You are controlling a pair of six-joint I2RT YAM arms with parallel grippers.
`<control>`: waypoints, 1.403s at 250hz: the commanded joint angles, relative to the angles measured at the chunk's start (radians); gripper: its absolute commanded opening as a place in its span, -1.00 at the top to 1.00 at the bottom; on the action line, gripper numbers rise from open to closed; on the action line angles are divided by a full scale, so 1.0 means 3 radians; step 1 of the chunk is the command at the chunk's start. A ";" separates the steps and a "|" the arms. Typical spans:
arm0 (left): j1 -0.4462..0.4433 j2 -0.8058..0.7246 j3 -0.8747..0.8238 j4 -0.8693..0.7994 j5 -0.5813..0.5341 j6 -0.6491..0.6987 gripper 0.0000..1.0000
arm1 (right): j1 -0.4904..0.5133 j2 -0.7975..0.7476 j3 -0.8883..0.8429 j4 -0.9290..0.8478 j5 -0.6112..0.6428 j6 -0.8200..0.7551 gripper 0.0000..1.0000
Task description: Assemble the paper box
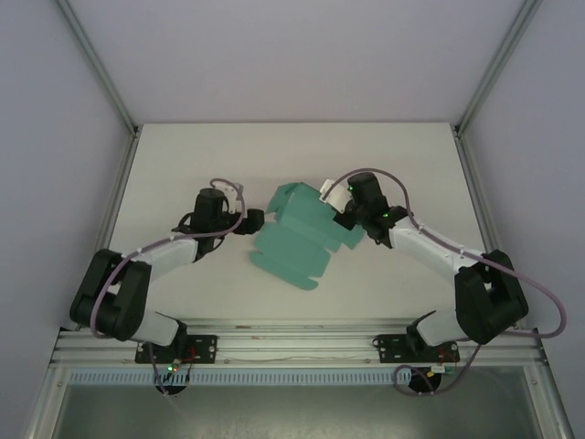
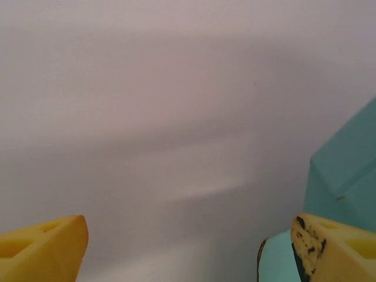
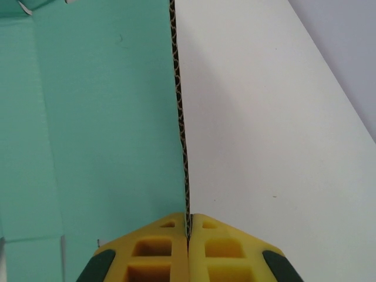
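The white table [image 1: 183, 155] is carrying the paper box [image 1: 297, 242], a teal sheet that is lying partly folded near its middle, between the two arms, as the overhead view is laying out. The right wrist view is adding closer detail: the right gripper [image 3: 188, 226] is pressing its yellow fingers together on the card's corrugated edge. The left wrist view is showing the left gripper [image 2: 188, 247] with its fingers standing wide apart, gripping nothing, and a teal flap sitting just beside one finger [image 2: 329, 247].
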 commanded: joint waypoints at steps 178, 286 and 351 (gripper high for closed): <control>-0.0036 0.1016 0.0452 0.1112 0.1449 -0.0572 0.05 | -0.0037 -0.0035 0.0046 0.0075 -0.0416 0.0168 1.00; -0.0292 0.1149 0.0632 0.1048 0.1408 -0.0575 0.43 | 0.0035 -0.0216 0.0044 0.0107 -0.0440 0.0170 1.00; -0.0450 0.1030 0.0749 0.0630 0.0725 -0.0493 0.43 | 0.0408 -0.0298 -0.0179 0.0275 0.0238 -0.0341 1.00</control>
